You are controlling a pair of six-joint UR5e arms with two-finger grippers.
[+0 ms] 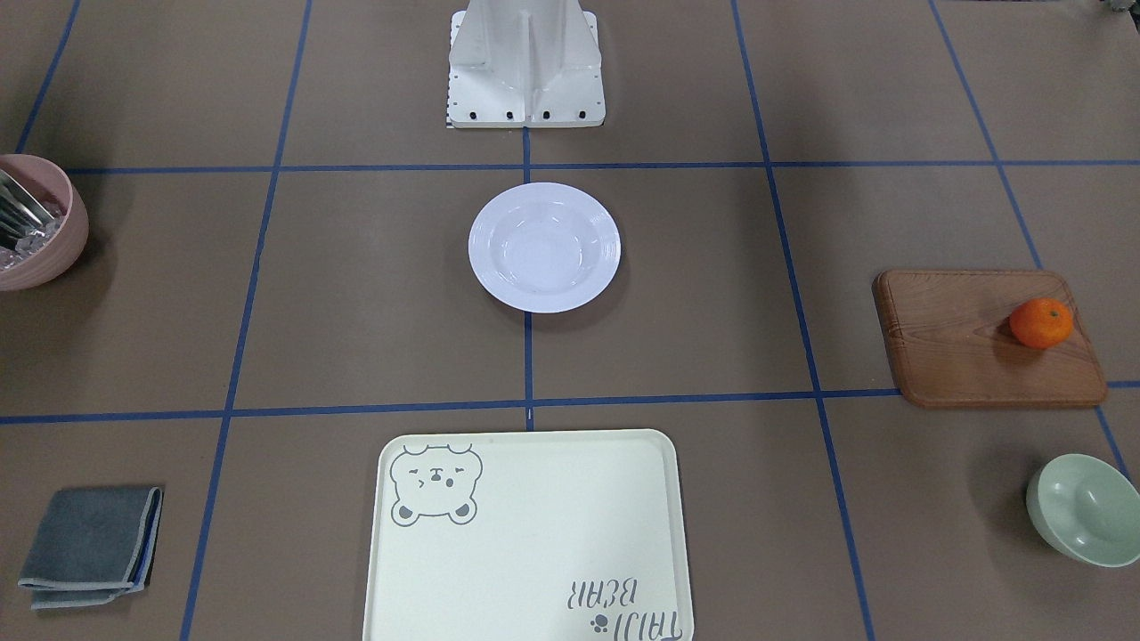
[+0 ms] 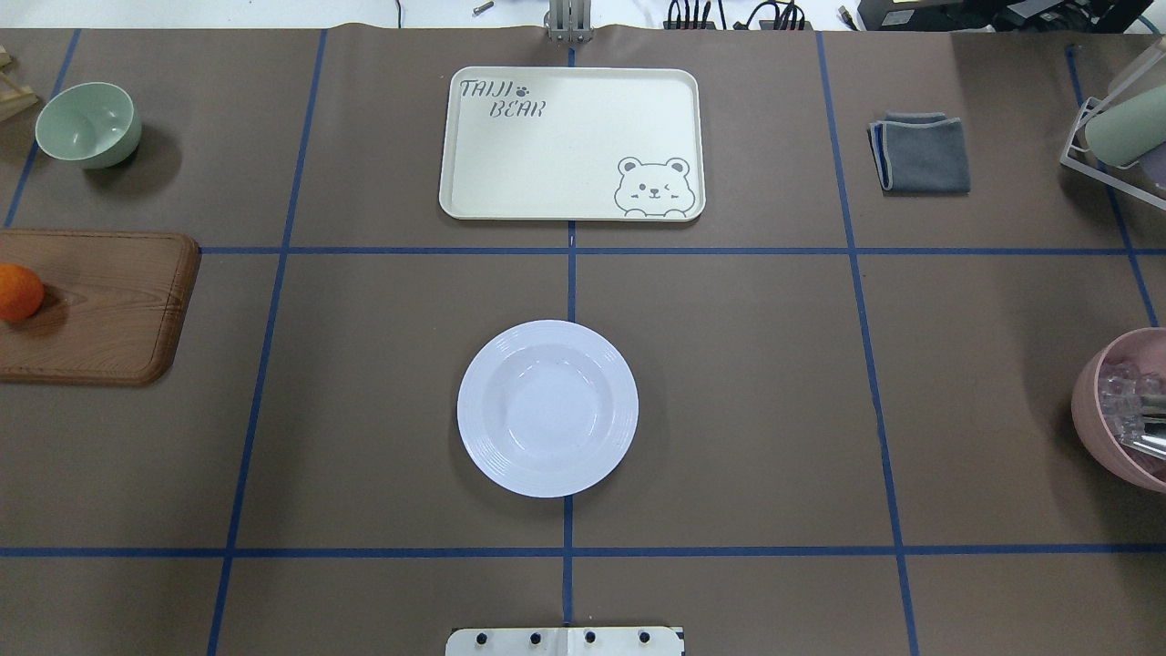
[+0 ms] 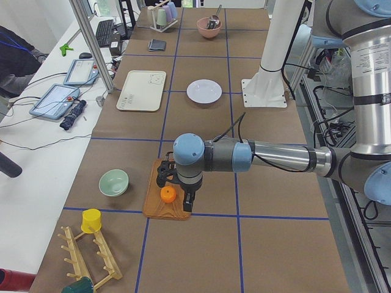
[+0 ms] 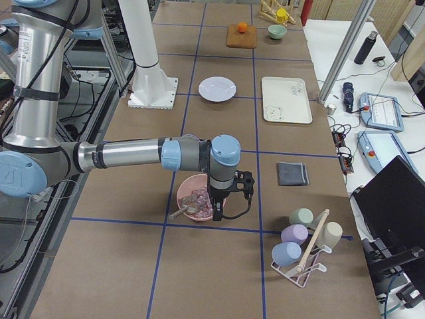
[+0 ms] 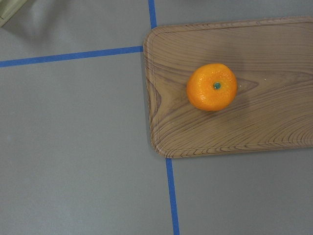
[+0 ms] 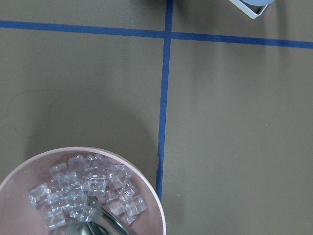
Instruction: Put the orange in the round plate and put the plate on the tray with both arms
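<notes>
The orange [image 1: 1040,322] lies on the brown wooden board [image 1: 971,347] at the table's end on my left; the left wrist view looks straight down on the orange [image 5: 212,86]. In the exterior left view my left gripper [image 3: 176,188] hangs over the board, close above the fruit; it is wide open. The white round plate [image 2: 547,407] sits empty at mid-table, in front of the base. Beyond it lies the cream tray [image 2: 565,146], also empty. My right gripper [image 4: 229,201] hovers over the pink bowl [image 4: 197,197]; it is wide open too.
The pink bowl [image 2: 1120,410] holds ice cubes and a metal utensil. A pale-green bowl [image 2: 88,123] stands beyond the board. A folded grey cloth [image 2: 920,152] lies to the tray's right. A cup rack [image 4: 302,249] is at the right end, a wooden rack [image 3: 91,256] at the left.
</notes>
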